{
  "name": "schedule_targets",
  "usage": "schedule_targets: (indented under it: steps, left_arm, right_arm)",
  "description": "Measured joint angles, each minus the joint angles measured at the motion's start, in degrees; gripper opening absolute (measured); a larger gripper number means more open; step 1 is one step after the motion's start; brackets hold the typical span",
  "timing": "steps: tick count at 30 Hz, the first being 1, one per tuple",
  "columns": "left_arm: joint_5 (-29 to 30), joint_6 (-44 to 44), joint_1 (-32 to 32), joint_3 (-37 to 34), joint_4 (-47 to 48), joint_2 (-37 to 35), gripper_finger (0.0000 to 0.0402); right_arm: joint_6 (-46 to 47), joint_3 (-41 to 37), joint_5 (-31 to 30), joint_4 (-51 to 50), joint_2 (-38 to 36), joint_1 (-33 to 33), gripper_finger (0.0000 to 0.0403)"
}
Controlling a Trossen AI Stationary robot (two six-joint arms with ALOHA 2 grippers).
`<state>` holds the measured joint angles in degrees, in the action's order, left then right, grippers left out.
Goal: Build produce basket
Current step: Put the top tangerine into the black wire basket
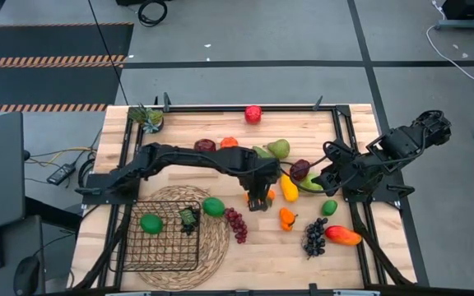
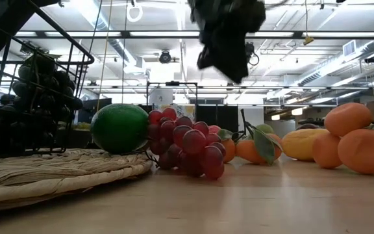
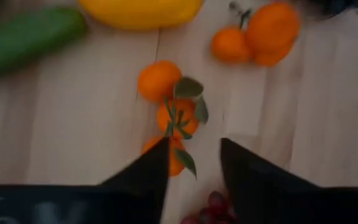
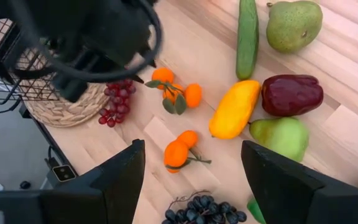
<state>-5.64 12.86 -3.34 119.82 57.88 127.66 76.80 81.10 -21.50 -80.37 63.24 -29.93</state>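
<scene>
The left gripper (image 1: 258,201) hangs over the middle of the table (image 1: 220,131), its fingers (image 3: 148,174) parted by a narrow gap and holding nothing, right above a leafy cluster of small oranges (image 3: 169,102) lying on the wood. The black wire basket (image 1: 161,236) sits on a round woven mat (image 1: 212,247) near the table's front left corner, with a green lime (image 1: 151,223) and a dark fruit (image 1: 188,219) inside, while another lime (image 1: 213,206) and red grapes (image 1: 236,224) lie just beside it. The right gripper (image 1: 319,177) waits near the right edge with jaws wide and empty, above a yellow squash (image 4: 234,109), a cucumber (image 4: 248,37), pears (image 4: 293,25) and dark grapes (image 1: 314,237).
</scene>
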Motion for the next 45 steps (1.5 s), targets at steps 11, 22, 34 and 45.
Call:
schedule_targets:
  steps: [11, 22, 34, 45]
  left_arm:
    - [-0.27, 1.06, -0.73, -10.93, -9.86, 0.11, 0.0334]
    - [1.47, 1.51, -0.63, -13.60, -14.66, 0.61, 0.0300]
    - [4.90, 2.53, -0.39, -13.56, -21.82, 1.52, 0.0238]
    - [3.96, 6.12, -0.41, -13.39, -22.07, 3.37, 0.0111]
  right_arm:
    - [-0.05, 0.00, -0.09, -0.38, 0.00, 0.00, 0.0270]
    - [1.51, 0.00, -0.62, -0.36, 0.00, -0.02, 0.0270]
    - [2.58, 0.00, -1.40, -0.34, 0.00, -0.02, 0.0270]
    - [2.52, 0.00, -0.06, -0.46, 0.01, -0.02, 0.0270]
